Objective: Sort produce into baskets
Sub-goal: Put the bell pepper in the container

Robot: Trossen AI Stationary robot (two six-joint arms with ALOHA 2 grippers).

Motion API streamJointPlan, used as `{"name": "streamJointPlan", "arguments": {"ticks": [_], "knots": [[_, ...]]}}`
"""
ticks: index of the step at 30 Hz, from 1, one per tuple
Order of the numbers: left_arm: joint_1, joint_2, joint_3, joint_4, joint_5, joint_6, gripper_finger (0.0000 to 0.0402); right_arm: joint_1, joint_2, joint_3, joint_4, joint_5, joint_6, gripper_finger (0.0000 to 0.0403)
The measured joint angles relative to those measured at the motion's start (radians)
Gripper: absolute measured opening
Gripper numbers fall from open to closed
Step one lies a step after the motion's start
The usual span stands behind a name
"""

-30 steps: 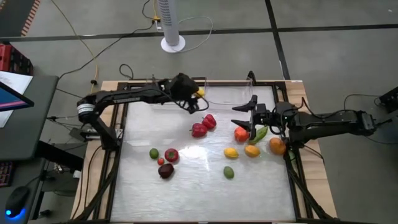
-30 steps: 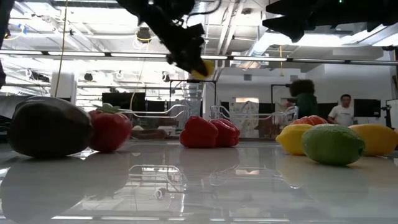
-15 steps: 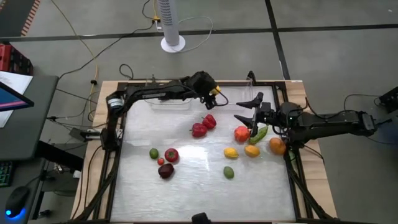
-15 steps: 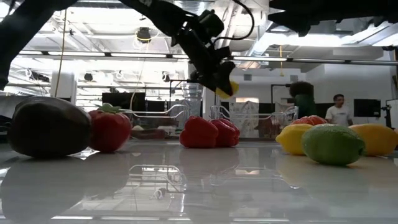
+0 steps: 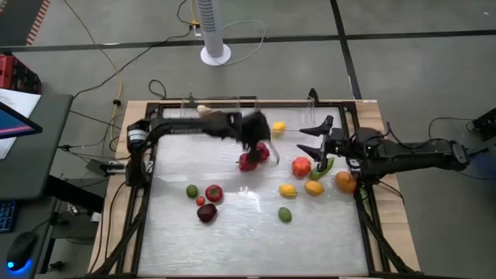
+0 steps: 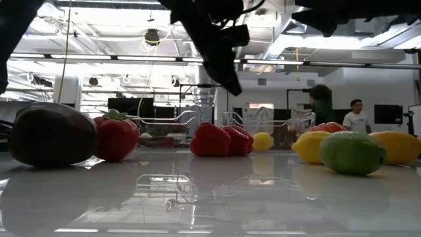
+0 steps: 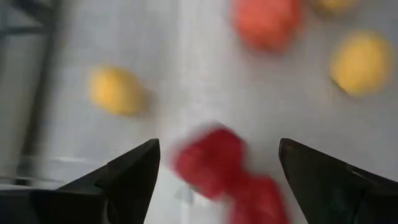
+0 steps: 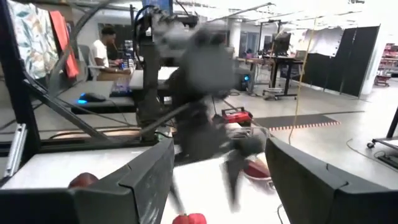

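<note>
My left gripper [image 5: 260,139] is open and empty, blurred, above the two red peppers [image 5: 252,157], which show between its fingers in the left wrist view [image 7: 217,165]. A yellow lemon [image 5: 278,126] lies by itself at the far side, apparently inside the right clear bin [image 5: 310,108]; it also shows in the low view [image 6: 262,141]. The left clear bin [image 5: 232,99] stands beside it. My right gripper [image 5: 318,139] is open and empty above a red tomato [image 5: 301,166] and a green pepper [image 5: 325,164].
Loose on the table: a yellow fruit [image 5: 287,189], two orange ones [image 5: 314,187] [image 5: 345,182], two limes [image 5: 285,215] [image 5: 191,191], a tomato [image 5: 213,193] and a dark eggplant [image 5: 207,212]. People stand in the room behind the table [image 6: 358,115].
My left gripper has carried the lemon toward the table's right along the far edge and let it go. The lemon now lies at the far side inside the right bin. The gripper has then swung back toward the near side, over the red peppers.
</note>
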Motion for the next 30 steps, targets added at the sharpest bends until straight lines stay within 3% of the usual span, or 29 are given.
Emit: {"name": "streamJointPlan", "arguments": {"ticks": [5, 10, 20, 30], "knots": [[-0.102, -0.040, -0.142, 0.000, -0.113, -0.040, 0.0311, 0.031, -0.022, 0.000, -0.001, 0.000, 0.020, 0.0281], [-0.115, -0.040, -0.210, 0.011, -0.201, -0.091, 0.0311, 0.051, -0.019, 0.000, 0.013, 0.000, 0.019, 0.0281], [-0.098, -0.040, -0.216, 0.033, -0.139, -0.064, 0.0334, 0.048, -0.019, 0.000, 0.019, 0.000, 0.002, 0.0281], [-0.066, -0.037, -0.332, 0.109, -0.094, -0.102, 0.0341, 0.048, -0.019, 0.000, 0.019, 0.000, -0.001, 0.0281]]}}
